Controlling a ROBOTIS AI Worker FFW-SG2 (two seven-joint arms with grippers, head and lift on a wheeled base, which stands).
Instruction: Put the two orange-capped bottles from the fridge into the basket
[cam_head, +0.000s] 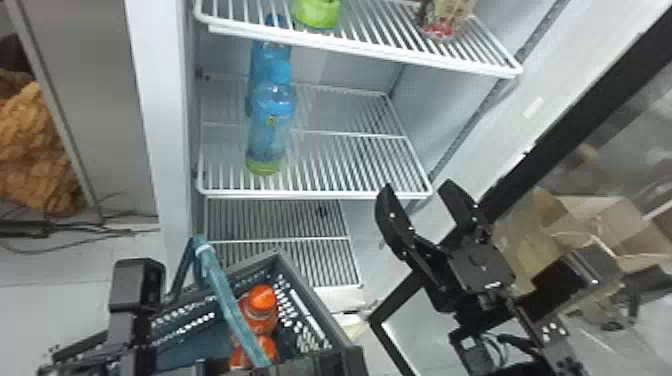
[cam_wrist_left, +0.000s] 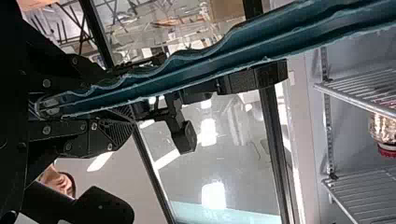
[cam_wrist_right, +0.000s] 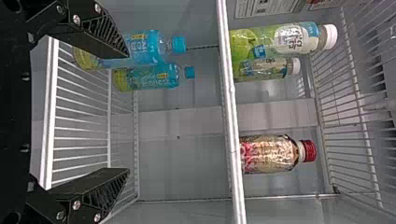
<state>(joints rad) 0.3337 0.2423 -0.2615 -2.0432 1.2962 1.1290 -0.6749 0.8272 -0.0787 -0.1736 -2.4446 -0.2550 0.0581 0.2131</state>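
Both orange-capped btls are in the basket (cam_head: 309, 306), approx. side by side, near its far corner. 1st btl (cam_head: 261, 320): bright orange cap up, reddish-orange body, looks roughly upright. 2nd btl (cam_head: 254, 350): same colour, closer to the cam, partly behind the teal handle (cam_head: 226, 302); exact pose unclear. Basket: dark grey w/ perforated walls, open top, handle up & crossing over the opening, sitting just in front of the fridge's lower part. Fridge (cam_head: 165, 100): white/grey inside, open, w/ white wire shelves.

Two blue-capped bottles (cam_head: 270, 120), two white-capped (cam_wrist_right: 280, 39), one red-capped (cam_wrist_right: 268, 154), apparently two orange-capped (cam_head: 262, 302).
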